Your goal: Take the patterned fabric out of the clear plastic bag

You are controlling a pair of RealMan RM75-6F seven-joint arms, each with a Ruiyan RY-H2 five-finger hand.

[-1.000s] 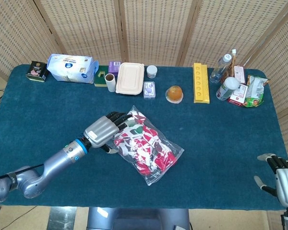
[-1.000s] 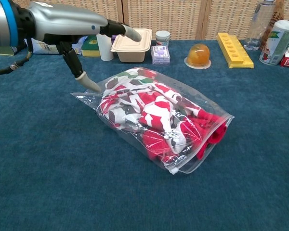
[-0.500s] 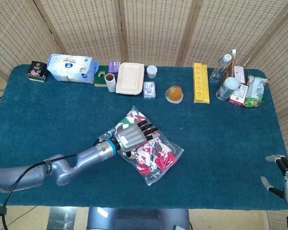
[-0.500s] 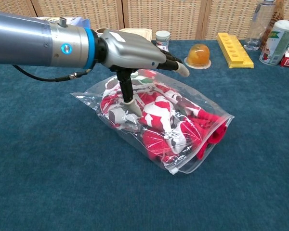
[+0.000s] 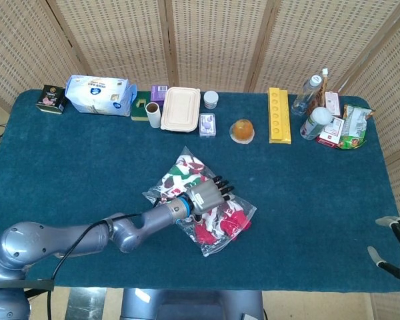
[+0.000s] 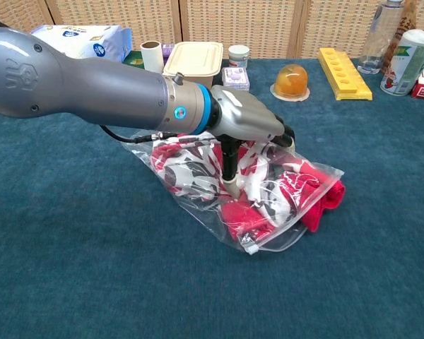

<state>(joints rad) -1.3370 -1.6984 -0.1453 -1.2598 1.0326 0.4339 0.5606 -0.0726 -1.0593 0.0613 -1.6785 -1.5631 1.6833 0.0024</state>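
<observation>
The clear plastic bag (image 5: 217,233) lies in the middle of the blue table, with the red, white and dark patterned fabric (image 5: 177,180) bunched inside it. My left hand (image 5: 207,195) lies on top of the bag's middle, its fingers stretched out across it. In the chest view the left hand (image 6: 251,127) presses its thumb down into the bag (image 6: 283,212) and the fabric (image 6: 187,166). The bag's red-striped end points toward the near right. My right hand (image 5: 399,245) shows only partly at the lower right edge, fingers apart, far from the bag.
Along the table's far edge stand a tissue pack (image 5: 99,95), a beige lidded box (image 5: 181,109), an orange item on a saucer (image 5: 242,130), a yellow tray (image 5: 279,115), bottles (image 5: 307,95) and snack packs (image 5: 350,127).
My left hand has moved right from the bag's left end onto its middle, and the bag has bunched up under it. My right hand has slid further out of view.
</observation>
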